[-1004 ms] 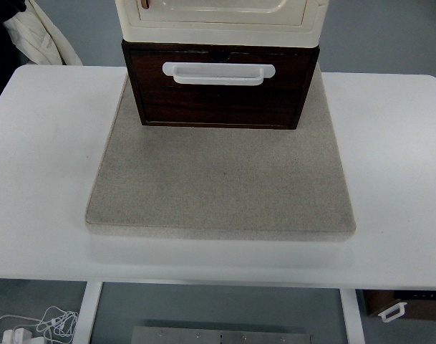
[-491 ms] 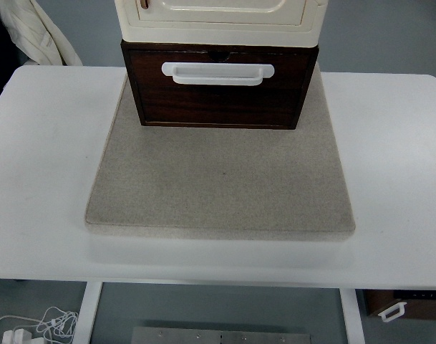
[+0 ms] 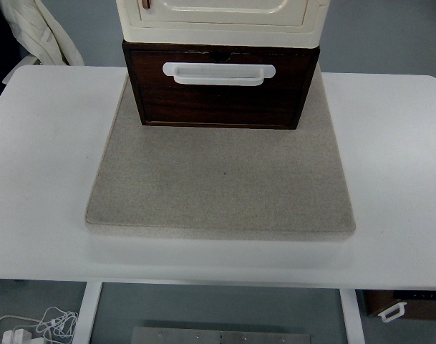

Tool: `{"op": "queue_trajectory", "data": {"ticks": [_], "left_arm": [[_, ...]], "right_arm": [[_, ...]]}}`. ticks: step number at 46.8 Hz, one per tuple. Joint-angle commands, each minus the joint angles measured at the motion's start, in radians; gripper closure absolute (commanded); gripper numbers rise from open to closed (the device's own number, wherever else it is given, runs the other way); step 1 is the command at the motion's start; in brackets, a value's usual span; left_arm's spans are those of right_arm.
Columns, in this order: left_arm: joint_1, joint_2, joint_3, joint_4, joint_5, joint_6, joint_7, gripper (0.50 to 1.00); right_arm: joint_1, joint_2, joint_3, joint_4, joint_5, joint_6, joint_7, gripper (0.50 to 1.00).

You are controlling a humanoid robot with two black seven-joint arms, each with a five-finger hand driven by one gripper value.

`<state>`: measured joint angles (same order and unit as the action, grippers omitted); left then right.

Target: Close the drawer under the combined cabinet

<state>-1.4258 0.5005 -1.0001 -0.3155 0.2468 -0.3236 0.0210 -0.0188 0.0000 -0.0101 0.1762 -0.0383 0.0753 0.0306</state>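
A cream cabinet point(image 3: 221, 18) stands at the top centre on a dark wooden drawer unit point(image 3: 221, 89). The drawer front carries a white handle point(image 3: 219, 74) and sits slightly forward of the cream cabinet above it. Both stand on the far edge of a grey felt mat point(image 3: 221, 179). Neither robot hand shows in the top view.
The mat lies on a white table point(image 3: 46, 158). A person in white clothing point(image 3: 42, 32) is at the top left, behind the table. White cables point(image 3: 31, 326) lie on the floor at the bottom left; another dark drawer point(image 3: 407, 304) sits under the table's right corner.
The person's white clothing at the top left has shifted a little. The cabinet and drawer have not moved.
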Motion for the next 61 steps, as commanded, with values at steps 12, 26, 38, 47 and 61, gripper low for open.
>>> {"op": "queue_trajectory", "data": {"ticks": [12,26,38,47,61], "left_arm": [[0.206,-0.04,0.0,0.009,-0.23,0.097,-0.012,0.5],[0.358,-0.131,-0.008,0.015,-0.323,0.066,-0.085,0.5],[0.381,-0.212,-0.008,0.055,-0.37,-0.009,-0.139,0.5],[0.396,-0.269,-0.008,0.092,-0.391,-0.058,-0.167,0.5],[0.403,-0.318,-0.003,0.092,-0.396,-0.069,-0.167,0.5]], "right_arm": [[-0.001,0.0,-0.001,0.0,0.0,0.001,0.0,0.548],[-0.001,0.0,-0.001,0.0,0.0,0.001,0.0,0.548],[-0.001,0.0,0.001,0.0,0.0,0.001,0.0,0.548],[-0.001,0.0,0.004,0.0,0.0,0.001,0.0,0.548],[-0.001,0.0,0.006,0.0,0.001,0.001,-0.001,0.548]]}}
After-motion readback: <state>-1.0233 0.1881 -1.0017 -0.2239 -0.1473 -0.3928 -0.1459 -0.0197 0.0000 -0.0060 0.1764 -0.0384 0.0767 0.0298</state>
